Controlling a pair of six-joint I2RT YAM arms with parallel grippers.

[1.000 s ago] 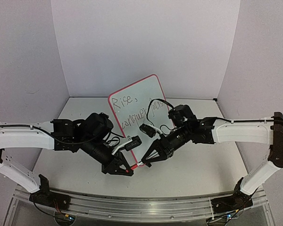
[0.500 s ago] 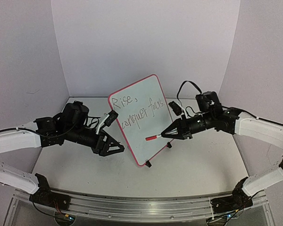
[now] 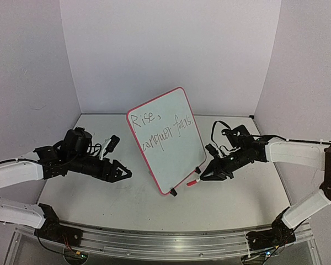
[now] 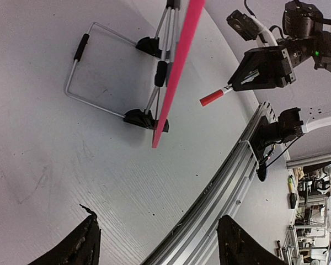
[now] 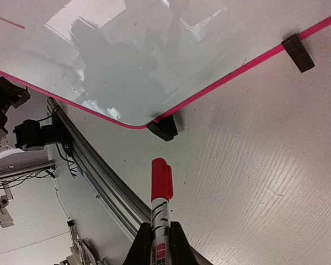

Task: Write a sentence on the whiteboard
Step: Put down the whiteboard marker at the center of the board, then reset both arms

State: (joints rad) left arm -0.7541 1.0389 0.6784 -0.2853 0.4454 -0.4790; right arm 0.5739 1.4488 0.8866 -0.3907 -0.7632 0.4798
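The flat white whiteboard with a thin red rim (image 3: 174, 160) stands tilted in the middle of the pale table (image 3: 237, 204). The dark handwritten sentence (image 3: 163, 130) is on it in two lines, so I think the writing is done. My right gripper (image 3: 204, 176) holds the red-capped white marker (image 5: 161, 190) tight, low by the board's bottom corner and not touching it. My left gripper (image 4: 160, 243) is wide open and holds nothing. I think only putting the marker down is left.

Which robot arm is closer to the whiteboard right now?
Right. The right end effector, gripping the marker, is beside a bottom corner of the whiteboard; the left end effector, open, is farther off the other side.
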